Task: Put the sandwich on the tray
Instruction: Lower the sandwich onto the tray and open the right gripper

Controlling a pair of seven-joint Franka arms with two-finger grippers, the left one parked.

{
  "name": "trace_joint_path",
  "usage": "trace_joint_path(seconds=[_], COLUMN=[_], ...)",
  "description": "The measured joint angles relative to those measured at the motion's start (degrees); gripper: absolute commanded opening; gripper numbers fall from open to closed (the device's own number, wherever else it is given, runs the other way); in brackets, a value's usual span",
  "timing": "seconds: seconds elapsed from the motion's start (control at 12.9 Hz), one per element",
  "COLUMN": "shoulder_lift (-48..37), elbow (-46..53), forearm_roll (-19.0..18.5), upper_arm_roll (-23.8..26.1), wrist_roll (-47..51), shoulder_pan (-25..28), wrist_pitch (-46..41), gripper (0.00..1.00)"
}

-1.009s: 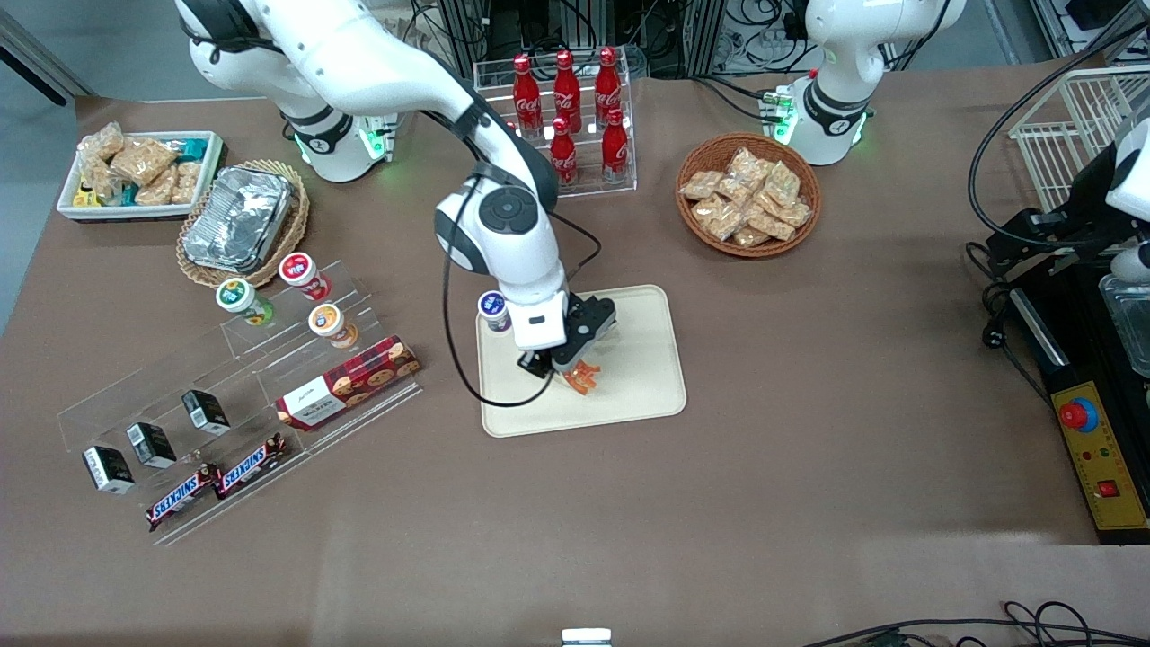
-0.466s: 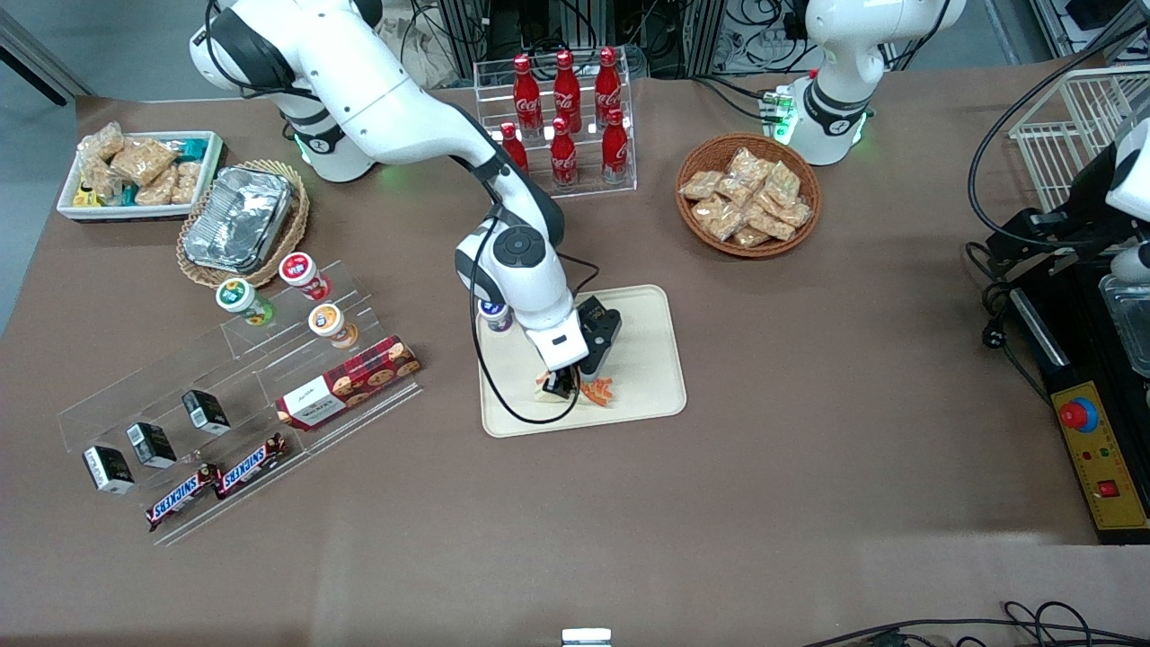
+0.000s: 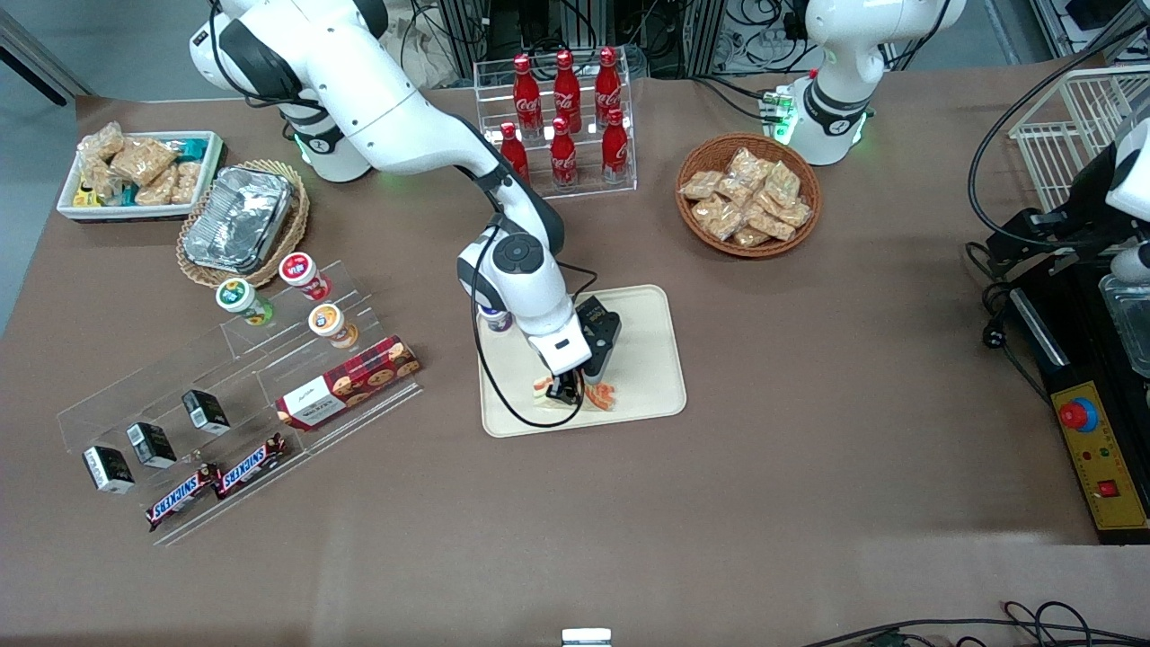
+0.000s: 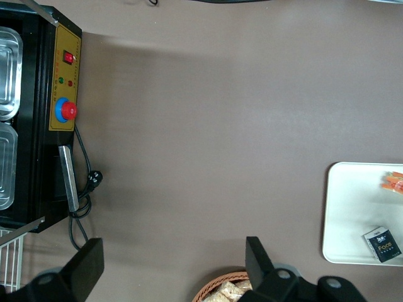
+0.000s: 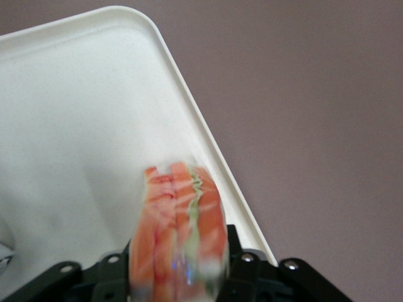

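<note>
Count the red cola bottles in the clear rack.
6 cola bottles stand in the clear rack: three on the higher step, three on the lower, nearer step. The end effector is elsewhere, low over the tray.

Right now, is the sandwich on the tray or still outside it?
On it: the sandwich lies within the tray rim, with the pincer directly over it.

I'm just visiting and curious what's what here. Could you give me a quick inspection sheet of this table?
Surface: brown table.
Job's things: sandwich low over the cream tray, near its front rim.
Clutter: cola bottles, basket of snack packets, foil container, cups, chocolate bars, small dark packet on the tray.
Claw: claw opening to release the sandwich.
Cables: black cable looping from the wrist.
Surroundings: control box, wire rack.
</note>
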Motion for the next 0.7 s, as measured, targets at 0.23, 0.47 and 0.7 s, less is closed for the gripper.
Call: trace_joint_path(seconds=[0.23, 0.47, 0.7], shoulder_lift=[0.0, -0.9, -6.5], elbow=[0.4, 1.6, 2.5], forearm_roll=[0.0, 0.0, 0.3], upper_arm_roll=[0.0, 0.0, -0.1], wrist_roll=[2.1, 6.9, 13.6], shoulder_pan=[0.0, 0.0, -0.3], wrist_pitch=[0.5, 0.4, -8.9], gripper=[0.99, 0.99, 0.99])
